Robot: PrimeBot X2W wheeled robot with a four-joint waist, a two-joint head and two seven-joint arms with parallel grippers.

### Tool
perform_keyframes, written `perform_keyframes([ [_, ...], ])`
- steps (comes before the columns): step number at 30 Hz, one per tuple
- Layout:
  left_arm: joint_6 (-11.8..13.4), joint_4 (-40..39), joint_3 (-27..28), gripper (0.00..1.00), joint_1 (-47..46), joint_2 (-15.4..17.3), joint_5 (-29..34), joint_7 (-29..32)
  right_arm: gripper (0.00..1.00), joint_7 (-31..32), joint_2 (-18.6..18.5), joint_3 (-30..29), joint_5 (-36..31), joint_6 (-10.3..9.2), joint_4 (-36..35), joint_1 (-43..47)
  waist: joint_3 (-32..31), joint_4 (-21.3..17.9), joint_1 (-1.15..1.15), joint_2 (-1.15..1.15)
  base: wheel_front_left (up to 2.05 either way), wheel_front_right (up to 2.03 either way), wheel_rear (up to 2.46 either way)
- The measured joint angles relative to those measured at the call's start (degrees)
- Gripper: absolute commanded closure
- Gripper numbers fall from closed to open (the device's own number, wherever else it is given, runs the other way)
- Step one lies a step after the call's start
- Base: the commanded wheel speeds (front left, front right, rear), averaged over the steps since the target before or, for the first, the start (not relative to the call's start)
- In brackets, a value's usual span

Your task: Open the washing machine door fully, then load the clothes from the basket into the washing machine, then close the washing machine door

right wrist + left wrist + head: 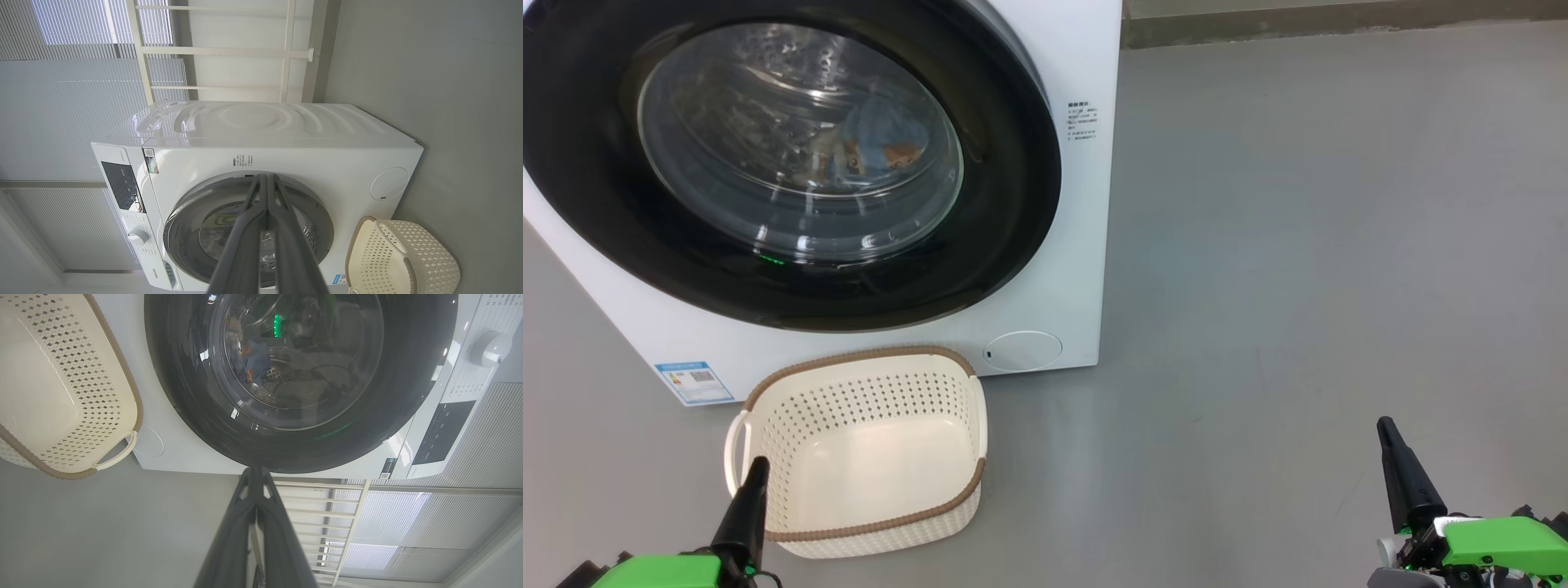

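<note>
Pressed together and empty, our left gripper (758, 465) and right gripper (1385, 425) are hovering before the washing machine (1086, 245), and we are checking that the washing machine door (1013, 180) sits flush over the clothes (882, 139) inside, avoiding the empty basket (858, 356) at its foot.

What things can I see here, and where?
washing machine: one, white, on the grey floor
washing machine door: one, glossy black, closed on the machine's front
clothes: count unclear, light blue and orange-brown, inside the machine behind the door
basket: one, cream with brown rim, empty, on the floor before the machine
label sticker: one, blue, machine's lower front
left gripper: one, dark, shut, near the basket
right gripper: one, dark, shut, above bare floor
</note>
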Motion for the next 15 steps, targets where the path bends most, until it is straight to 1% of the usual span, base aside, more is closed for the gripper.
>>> perform_keyframes([
  [15, 0.0, 0.0, 0.0, 1.0, 0.0, 0.09, 0.0, 0.0, 1.0, 0.0, 0.01, 0.0, 0.0, 0.0, 0.0, 0.0, 0.0, 0.0, 0.0, 0.0, 0.0, 0.0, 0.0],
])
